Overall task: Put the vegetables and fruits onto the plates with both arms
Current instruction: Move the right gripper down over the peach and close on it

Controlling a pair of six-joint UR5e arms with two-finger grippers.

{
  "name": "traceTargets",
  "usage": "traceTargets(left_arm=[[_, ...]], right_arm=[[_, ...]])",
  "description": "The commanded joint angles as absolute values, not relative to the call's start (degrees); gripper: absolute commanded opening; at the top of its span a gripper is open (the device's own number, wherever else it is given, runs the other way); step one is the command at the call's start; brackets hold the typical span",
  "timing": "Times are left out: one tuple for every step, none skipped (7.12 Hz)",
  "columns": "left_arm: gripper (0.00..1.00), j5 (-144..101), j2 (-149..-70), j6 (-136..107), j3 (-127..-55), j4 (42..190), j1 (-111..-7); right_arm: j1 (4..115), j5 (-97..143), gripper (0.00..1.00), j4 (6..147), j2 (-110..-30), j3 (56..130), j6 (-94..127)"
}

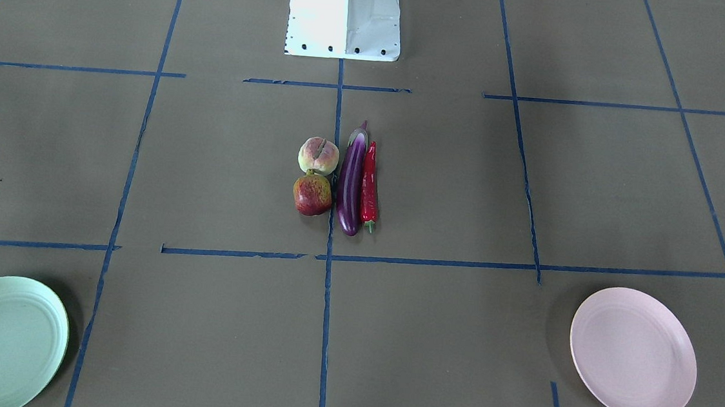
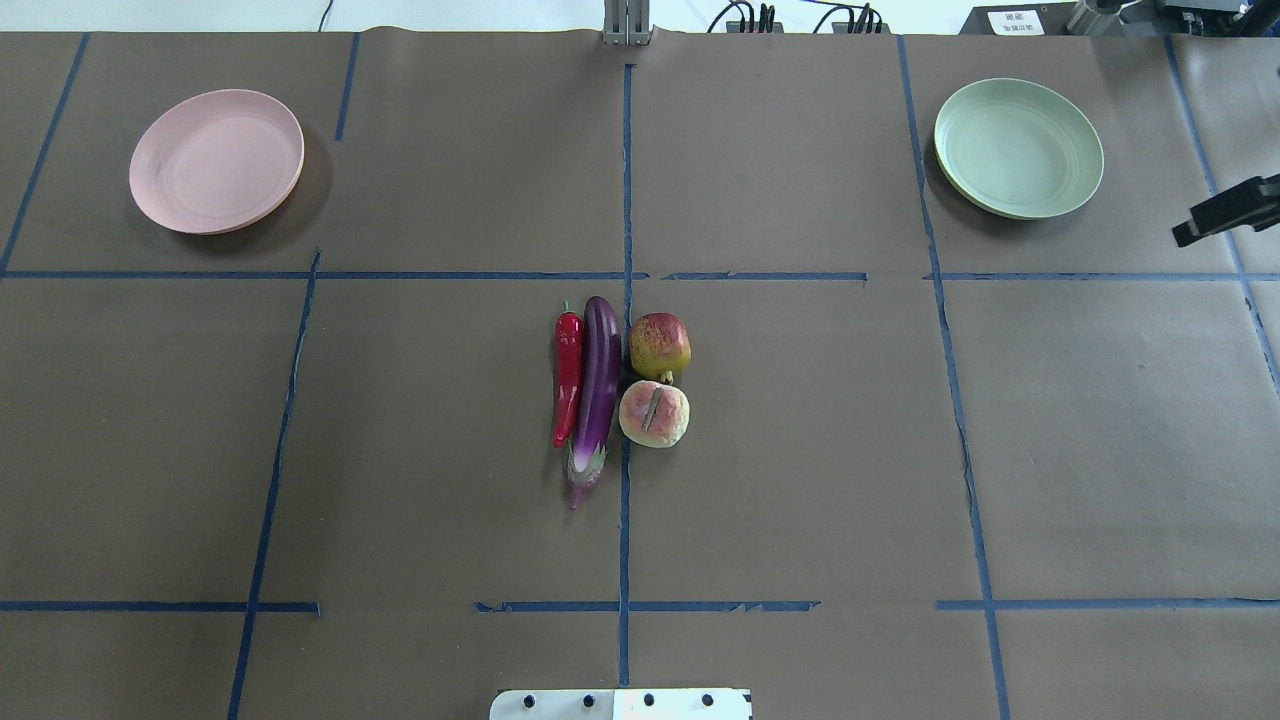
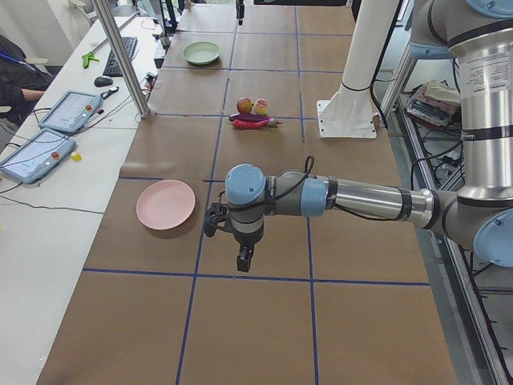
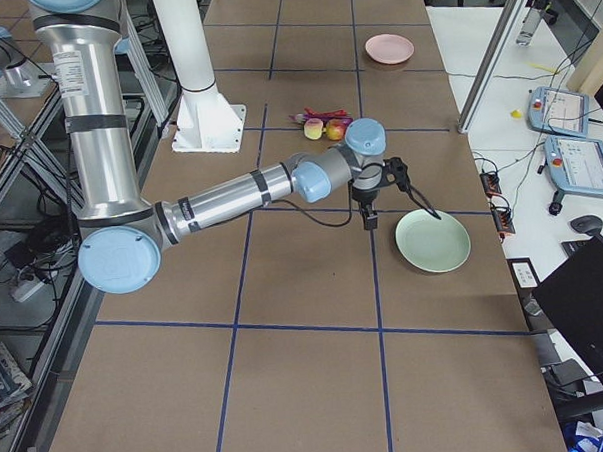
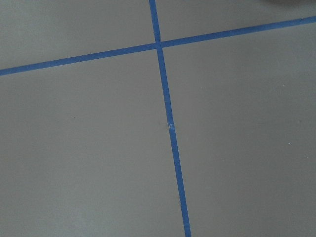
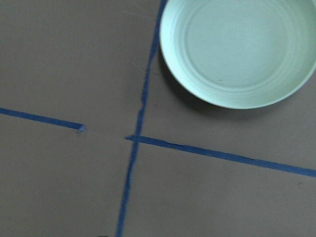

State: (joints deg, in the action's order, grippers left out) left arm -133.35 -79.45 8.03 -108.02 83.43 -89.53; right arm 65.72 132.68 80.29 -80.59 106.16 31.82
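Observation:
The purple eggplant, red chili, pale peach and dark-red pomegranate lie packed together at the table's middle, also in the overhead view: chili, eggplant, then pomegranate above peach. The pink plate and mint green plate sit empty at the far corners. My right gripper hovers near the green plate; only a black piece shows. My left gripper hangs beside the pink plate. I cannot tell whether either is open.
The white base block stands at the robot's side of the table. Blue tape lines grid the brown surface. A side bench with tablets, a keyboard and a metal post runs along the far edge.

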Motion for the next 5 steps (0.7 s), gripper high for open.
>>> traceTargets(left_arm=[[1.0,-133.4,-79.5,8.0,-108.0,83.5,-89.5],[1.0,-133.4,-79.5,8.0,-108.0,83.5,-89.5],[1.0,-133.4,-79.5,8.0,-108.0,83.5,-89.4],[1.0,-133.4,-79.5,8.0,-108.0,83.5,-89.4],[1.0,-133.4,-79.5,8.0,-107.9,83.5,-89.4]], right_arm=[[51.0,122.2,1.0,80.8,-71.6,109.1,54.7],[42.2,114.3,1.0,80.9,-67.8,108.8,63.3],[35.9,106.9,1.0,86.3,-63.0,108.6,69.1],[30.7,100.5,1.0,94.8,-56.9,108.4,72.9],[26.4,95.2,1.0,97.4,-53.5,106.5,77.0]])
